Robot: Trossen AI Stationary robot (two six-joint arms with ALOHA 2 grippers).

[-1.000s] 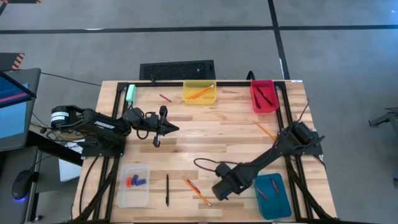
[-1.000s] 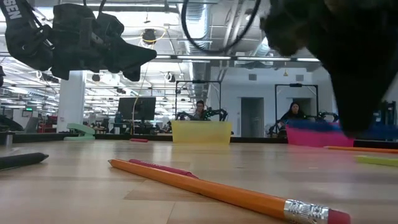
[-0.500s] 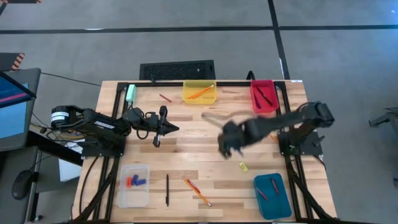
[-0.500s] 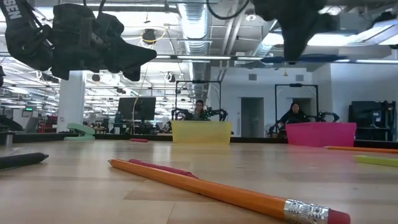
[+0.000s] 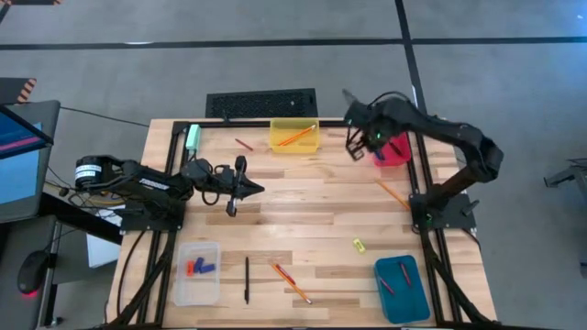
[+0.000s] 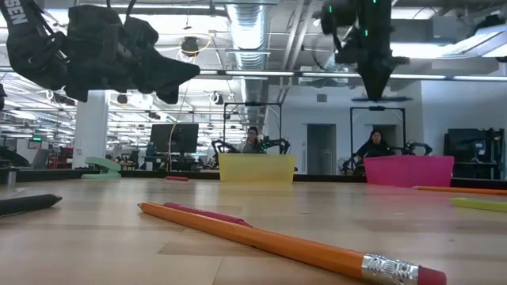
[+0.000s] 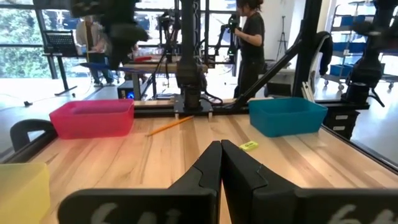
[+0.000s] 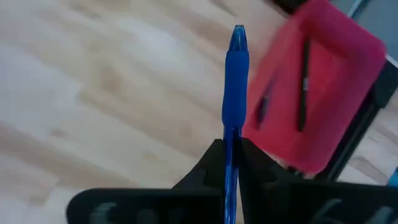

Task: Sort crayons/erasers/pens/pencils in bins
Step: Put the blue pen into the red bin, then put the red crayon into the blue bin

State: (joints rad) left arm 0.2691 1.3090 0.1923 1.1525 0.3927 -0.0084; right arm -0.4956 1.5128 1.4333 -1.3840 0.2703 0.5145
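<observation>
Carrying a blue pen toward the red bin

I'm holding the right gripper (image 5: 356, 147) upper right, jaws grasping the blue pen (image 8: 235, 81) beside the red bin (image 5: 396, 154); left gripper (image 5: 240, 188) is waiting clenched, mid-left.

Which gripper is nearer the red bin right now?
Right. The right gripper, holding a blue pen, hovers beside the red bin; the left gripper waits far across the table, shut.
</observation>
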